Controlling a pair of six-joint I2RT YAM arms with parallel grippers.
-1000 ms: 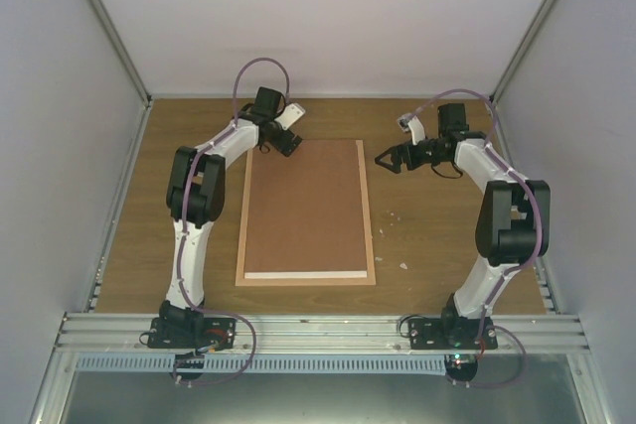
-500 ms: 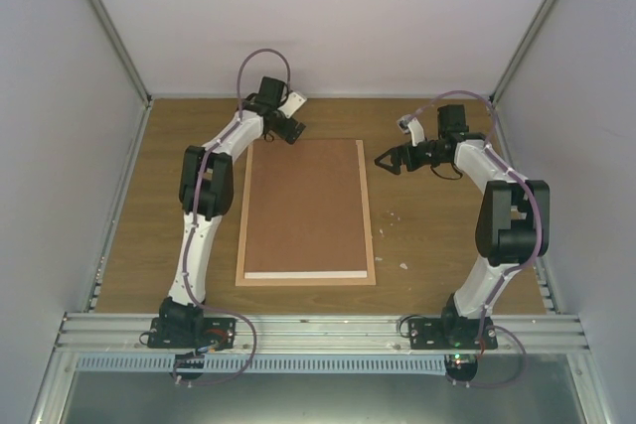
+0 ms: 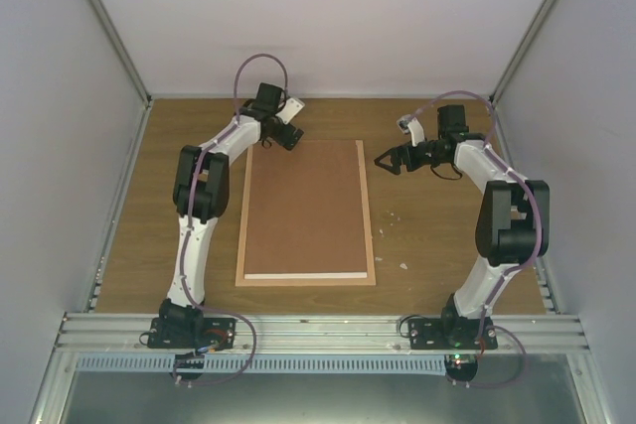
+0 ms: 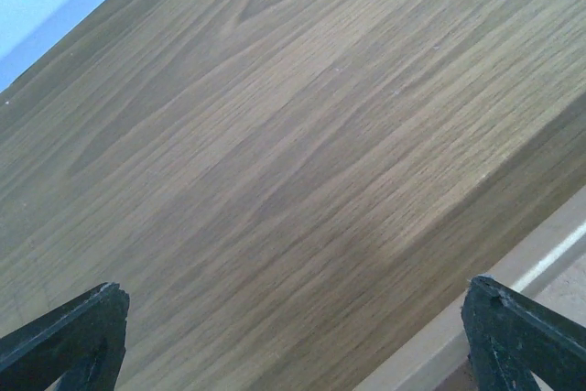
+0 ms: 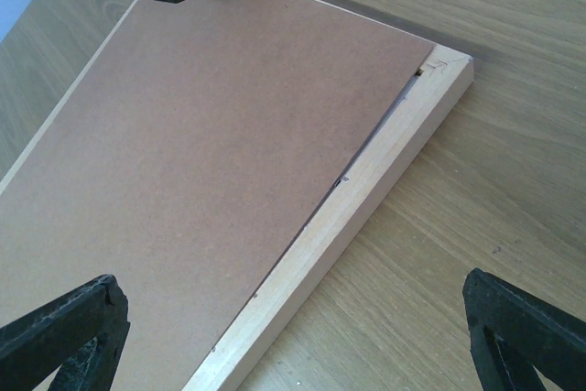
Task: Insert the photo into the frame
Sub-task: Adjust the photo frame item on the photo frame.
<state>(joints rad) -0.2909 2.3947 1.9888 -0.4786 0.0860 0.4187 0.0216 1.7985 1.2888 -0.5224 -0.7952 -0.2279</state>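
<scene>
Thin light-wood rectangular frame [image 3: 369,208], face down on the wooden table [image 3: 447,235], flat brown backing board [image 3: 303,201] inside. The photo [image 3: 306,274] apparently shows only as a white strip at the near end. My left pincer [image 3: 288,137] and right pincer [image 3: 390,161] hang wide open, empty, by the 2 far corners; I should seat the board evenly.

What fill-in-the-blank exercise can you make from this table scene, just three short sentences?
1. The backing board lying in the frame is ___ in colour.
2. Both arms' jaws stand ___.
3. The frame lies flat on a ___ table.
Missing words: brown; open; wooden.
</scene>
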